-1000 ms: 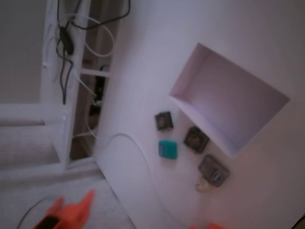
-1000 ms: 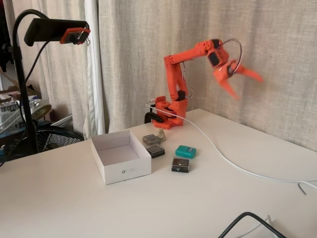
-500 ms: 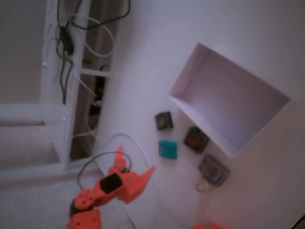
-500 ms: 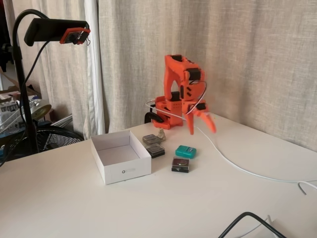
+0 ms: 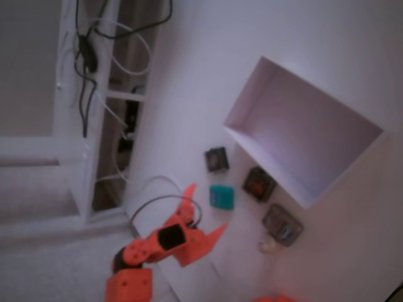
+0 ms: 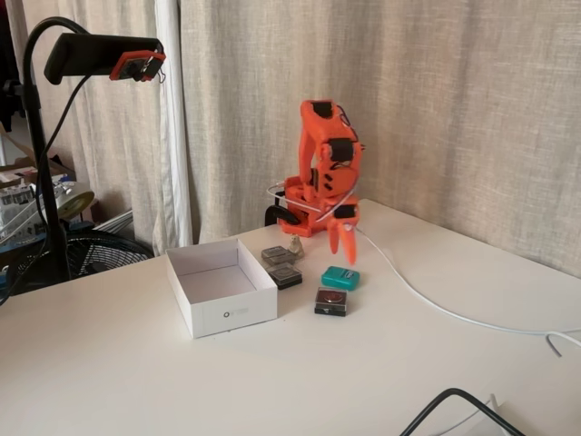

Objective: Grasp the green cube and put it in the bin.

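Note:
The green cube is a small teal block lying flat on the white table, a little to the right of the bin in a fixed view. The bin is a shallow white open box with nothing in it. My orange gripper hangs just above the cube, its fingers pointing down. It is open, the fingers spread with nothing between them and clear of the cube.
Two dark squarish blocks lie between the cube and the bin, and a third in front of the cube. A white cable runs across the table from the arm's base. A camera on a stand stands at the left.
The arm has swung down from high up on the right, folding in, and its open gripper now hangs just over the green cube. Cube, blocks and bin have not moved.

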Robot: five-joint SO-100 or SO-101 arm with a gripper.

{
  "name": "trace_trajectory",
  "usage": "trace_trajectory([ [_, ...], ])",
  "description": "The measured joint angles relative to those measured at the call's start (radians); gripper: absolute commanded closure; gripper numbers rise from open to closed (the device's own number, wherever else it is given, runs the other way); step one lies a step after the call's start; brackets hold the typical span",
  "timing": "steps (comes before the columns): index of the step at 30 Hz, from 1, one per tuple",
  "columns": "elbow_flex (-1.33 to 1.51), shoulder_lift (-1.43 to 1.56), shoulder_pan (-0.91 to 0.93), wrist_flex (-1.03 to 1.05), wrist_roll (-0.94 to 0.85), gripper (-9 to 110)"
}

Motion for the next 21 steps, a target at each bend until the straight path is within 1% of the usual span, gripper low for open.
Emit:
trace_trajectory([
  [6,-0.032,-0.092,0.034,-0.006,0.0,52],
  [11,-0.091,-0.146,0.032,0.1,0.043,52],
  [21,-0.091,-0.152,0.114,0.086,0.109,52],
])
